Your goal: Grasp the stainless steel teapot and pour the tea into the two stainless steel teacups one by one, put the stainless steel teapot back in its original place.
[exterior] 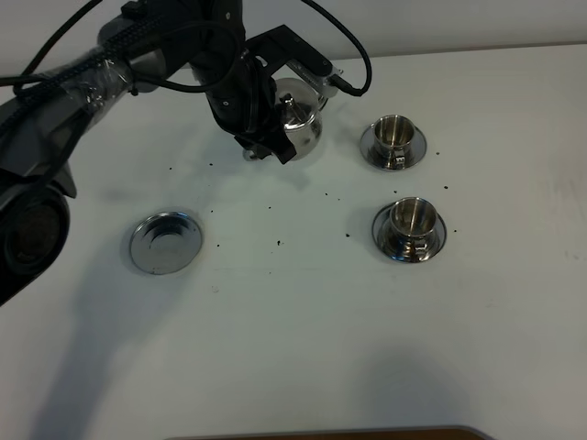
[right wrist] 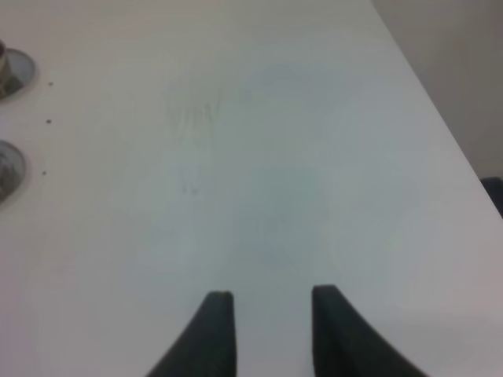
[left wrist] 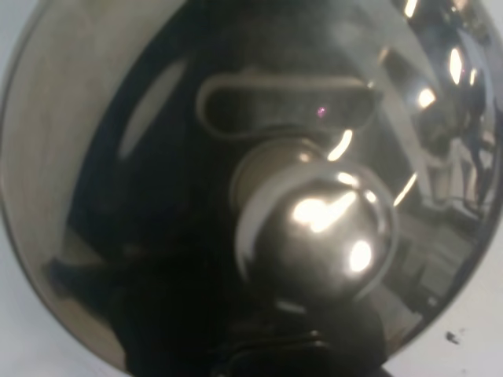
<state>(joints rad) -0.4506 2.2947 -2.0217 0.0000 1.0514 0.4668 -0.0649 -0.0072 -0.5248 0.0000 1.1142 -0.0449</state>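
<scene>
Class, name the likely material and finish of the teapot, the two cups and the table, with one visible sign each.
Teapot: likely polished steel, mirroring its surroundings. Far cup and near cup: same bright metal, sharp highlights. Table: matte white, no glare; material unclear.

- The teapot (exterior: 301,121) is shiny metal, smooth like a mirror. Its round lid knob (left wrist: 314,228) shines too.
- The two teacups (exterior: 394,133) (exterior: 410,216) and their saucers (exterior: 415,249) are the same bright, smooth metal.
- The base disc (exterior: 165,242) is shiny metal.
- The table (exterior: 303,348) is white, smooth and dull.
- The right gripper (right wrist: 269,302) looks dark and dull.
- The left arm (exterior: 156,41) is black, partly wrapped in clear shiny plastic (exterior: 92,78).
</scene>
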